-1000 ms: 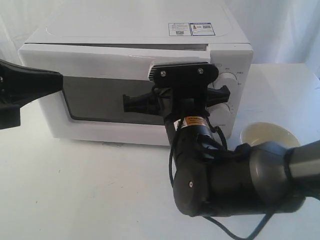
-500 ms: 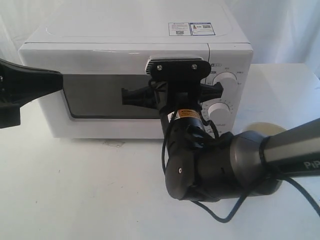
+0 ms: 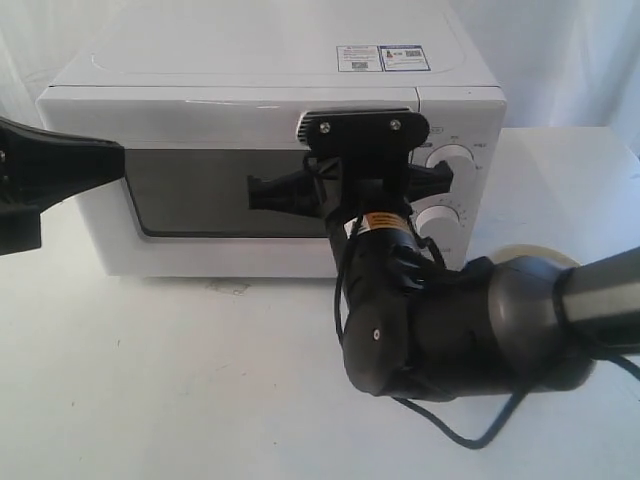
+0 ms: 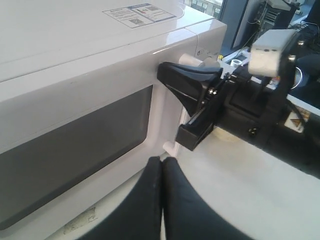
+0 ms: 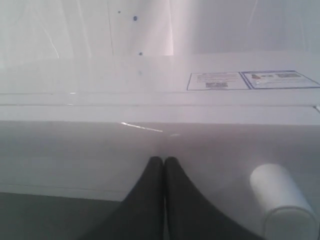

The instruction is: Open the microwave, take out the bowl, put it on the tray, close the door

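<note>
Door (image 3: 200, 190) swung flush shut; right tool (image 5: 163, 162) closed before it.

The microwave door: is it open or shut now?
Shut. The door lies flush with the knob panel, and no gap shows along its top edge.

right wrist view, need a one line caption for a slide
Shut right gripper close against the white microwave door, beside its handle, with stickers on the top.

One microwave (image 3: 250, 50) with one door (image 3: 200, 195), two knobs (image 3: 455, 160), two stickers (image 3: 358, 57), one bowl (image 3: 530, 252)
</note>
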